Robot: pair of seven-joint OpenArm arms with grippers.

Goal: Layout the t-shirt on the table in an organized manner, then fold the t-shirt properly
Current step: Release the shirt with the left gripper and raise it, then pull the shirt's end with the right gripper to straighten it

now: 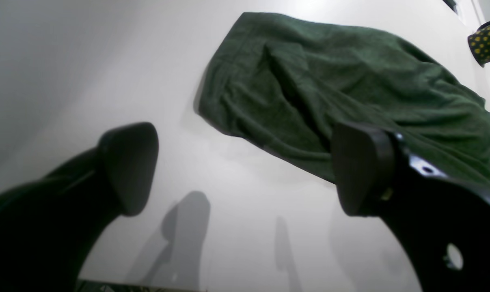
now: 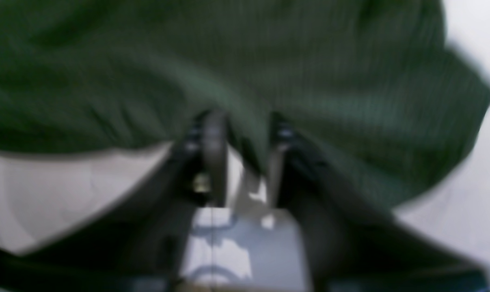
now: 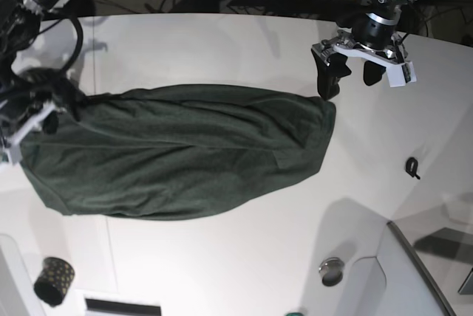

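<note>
Right gripper (image 2: 240,138) has its jaws pinched close together with a fold of the t-shirt (image 3: 185,153) caught between them; the right wrist view is blurred, but green cloth clearly runs down into the narrow gap. In the base view this gripper sits at the shirt's end nearest the table's (image 3: 244,257) left edge, mostly hidden by arm and fabric. Left gripper (image 1: 245,170) is spread wide, nothing between its pads (image 1: 131,166), hovering over bare white tabletop near the far right part of the table; one finger overlaps the shirt's edge in the left wrist view, contact can't be told. In the base view the left gripper (image 3: 351,71) hangs just beside the shirt's right end. T-shirt lies lengthwise across the middle of the table, bunched into a long wrinkled shape, not flat. A black cup with yellow dots (image 3: 53,279) stands near the near left corner, apart from the shirt. Small black clip-like item (image 3: 412,167) sits by the right edge, a round metal disc (image 3: 332,270) toward the near right.
</note>
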